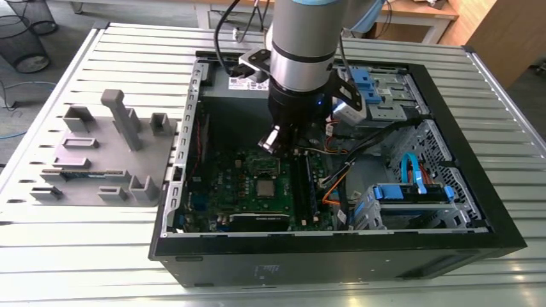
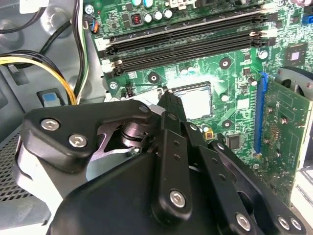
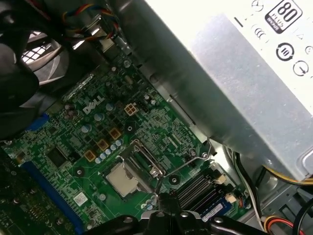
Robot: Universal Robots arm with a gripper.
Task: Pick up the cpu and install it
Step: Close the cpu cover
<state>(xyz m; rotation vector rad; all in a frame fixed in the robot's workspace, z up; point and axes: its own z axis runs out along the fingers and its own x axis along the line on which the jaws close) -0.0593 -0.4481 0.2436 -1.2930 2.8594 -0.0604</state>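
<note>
The cpu [image 1: 267,187] lies flat in its socket on the green motherboard [image 1: 230,192] inside the open computer case; its dull silver top faces up. Both wrist views show the cpu [image 3: 121,179] [image 2: 198,102]; in the second wrist view my finger partly hides it. The silver socket frame [image 3: 143,163] stands hinged open beside it, and its wire lever [image 3: 188,164] is swung out. My gripper [image 1: 286,148] hangs above the board, just short of the socket. Its fingertips [image 3: 164,199] meet in one narrow tip with nothing between them, so the gripper [image 2: 168,97] is shut and empty.
Black memory slots [image 2: 186,44] run beside the socket, and an expansion card [image 2: 286,127] stands on its other side. A silver power supply [image 3: 234,73], loose cables [image 1: 341,173] and blue drive bays [image 1: 410,192] crowd the case [image 1: 477,211]. A grey parts fixture [image 1: 102,160] sits on the exterior view's left.
</note>
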